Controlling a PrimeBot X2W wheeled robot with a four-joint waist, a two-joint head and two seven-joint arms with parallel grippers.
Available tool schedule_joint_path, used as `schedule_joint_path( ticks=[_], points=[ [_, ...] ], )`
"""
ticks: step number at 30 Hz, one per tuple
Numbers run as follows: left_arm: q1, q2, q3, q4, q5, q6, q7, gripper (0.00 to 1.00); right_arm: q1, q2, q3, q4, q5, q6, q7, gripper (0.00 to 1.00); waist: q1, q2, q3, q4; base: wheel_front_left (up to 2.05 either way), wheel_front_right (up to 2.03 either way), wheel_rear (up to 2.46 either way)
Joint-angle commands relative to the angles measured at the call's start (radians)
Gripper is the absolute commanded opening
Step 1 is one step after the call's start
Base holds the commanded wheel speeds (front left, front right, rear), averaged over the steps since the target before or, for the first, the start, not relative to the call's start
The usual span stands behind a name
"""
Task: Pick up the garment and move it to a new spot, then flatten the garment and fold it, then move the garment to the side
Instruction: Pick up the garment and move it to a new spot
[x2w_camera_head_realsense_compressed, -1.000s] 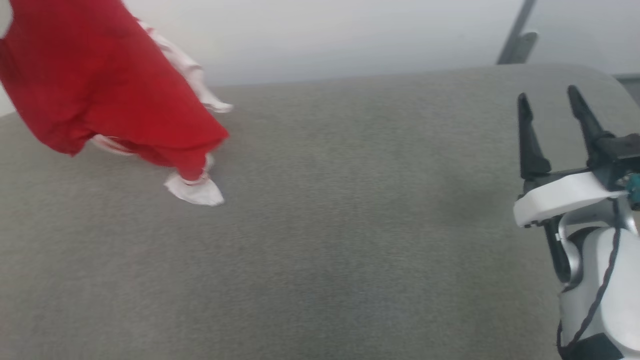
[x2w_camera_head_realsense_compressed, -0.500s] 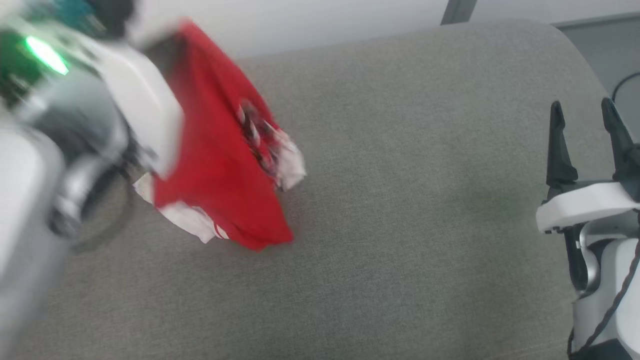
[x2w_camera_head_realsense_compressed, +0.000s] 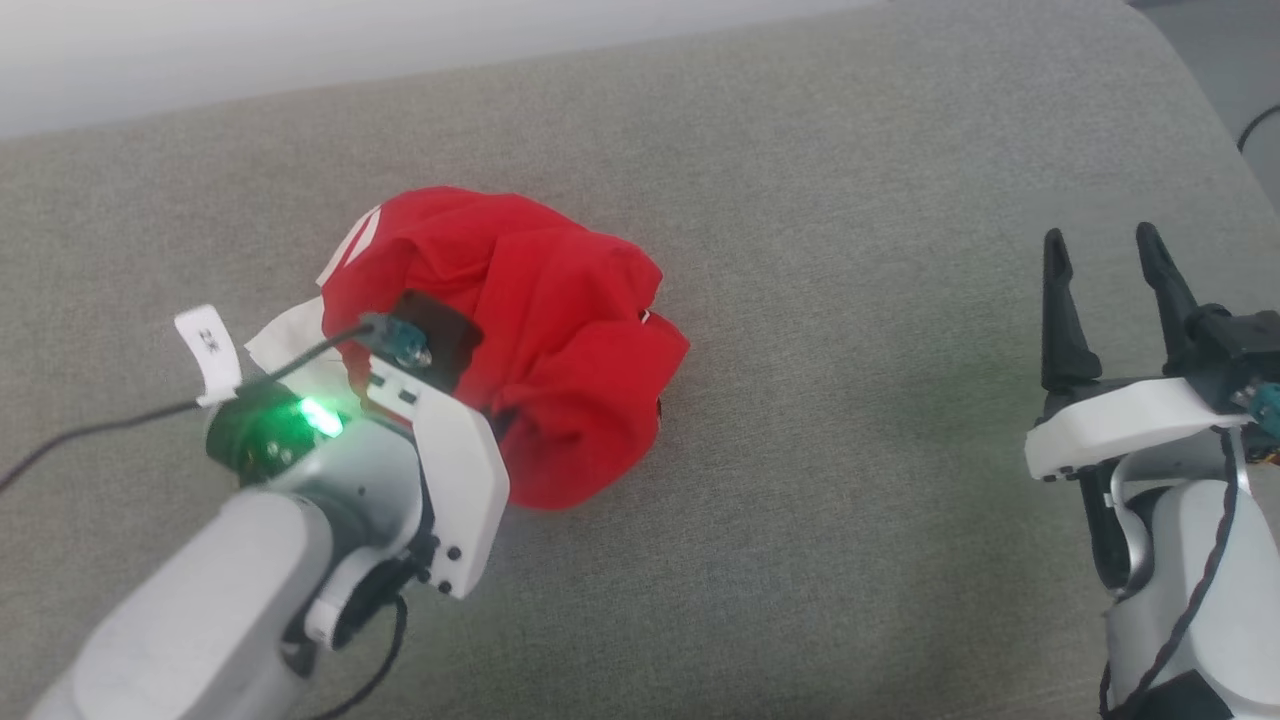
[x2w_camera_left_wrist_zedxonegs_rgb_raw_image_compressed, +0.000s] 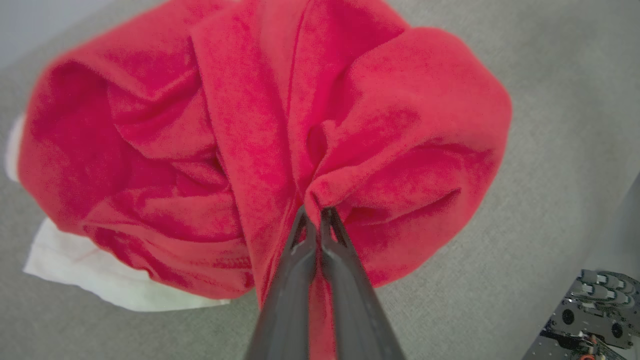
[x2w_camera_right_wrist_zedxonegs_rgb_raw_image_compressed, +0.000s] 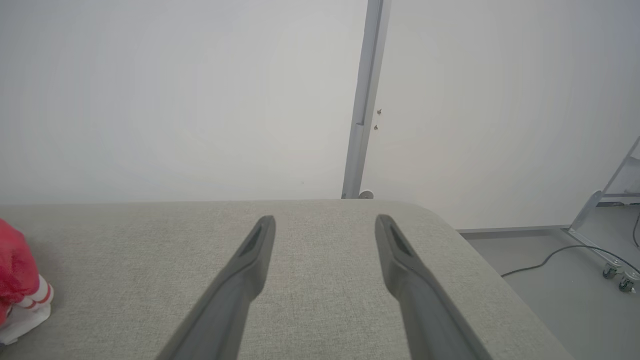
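From the head: finds the red T-shirt (x2w_camera_head_realsense_compressed: 570, 330) slumped in a crumpled heap on the grey upholstered surface (x2w_camera_head_realsense_compressed: 850, 480), left of centre, with a white sleeve (x2w_camera_head_realsense_compressed: 285, 345) poking out on its left side. Puts the left gripper (x2w_camera_head_realsense_compressed: 497, 417) nose-down in the near side of the heap, tips buried in cloth. Places the right gripper (x2w_camera_head_realsense_compressed: 1098, 240) well apart at the right, above bare upholstery, touching nothing. From the left wrist: shows both dark fingers (x2w_camera_left_wrist_zedxonegs_rgb_raw_image_compressed: 295, 280) pinched together on a gathered fold of red fabric, so clamped on the T-shirt, and catches the white sleeve under the heap at lower left. From the right wrist: shows jaws spread wide with nothing between them, plus a sliver of striped trim (x2w_camera_right_wrist_zedxonegs_rgb_raw_image_compressed: 35, 295) at the far left edge. Reads as the close of the first step: garment down at its new spot, grip not yet let go. Calls next for freeing the fold, then finding two edges or corners, probably with both grippers, to pull the heap open and flat. Hard to judge from here where hem or shoulders lie inside the bunch.
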Motion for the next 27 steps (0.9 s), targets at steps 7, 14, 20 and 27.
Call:
schedule_joint_path(
  ticks=[7, 14, 20, 27],
  points=[
    [0.049, -0.058, -0.057, 0.167, 0.005, -0.026, -0.046, 0.0, -0.037, 0.002, 0.028, 0.037, 0.012, 0.0, -0.022, 1.0, 0.0, 0.0, 0.02, 0.006, 0.0, 0.0, 0.0],
    [0.055, -0.112, -0.08, 0.336, -0.005, -0.057, -0.106, 0.0, -0.054, 0.002, 0.048, 0.06, 0.005, 0.0, -0.029, 1.0, 0.0, 0.0, 0.013, 0.013, 0.0, 0.0, 0.0],
    [0.056, -0.141, -0.082, 0.397, -0.021, -0.089, -0.155, 0.91, -0.043, 0.002, 0.05, 0.073, -0.011, 0.0, -0.026, 1.0, 0.0, 0.0, -0.028, 0.035, 0.0, 0.0, 0.0],
    [0.084, -0.125, -0.045, 0.367, -0.035, -0.092, -0.232, 1.0, -0.007, 0.002, 0.046, 0.089, -0.04, 0.0, -0.013, 1.0, 0.0, 0.0, -0.132, 0.089, 0.0, 0.0, 0.0]
  ],
)
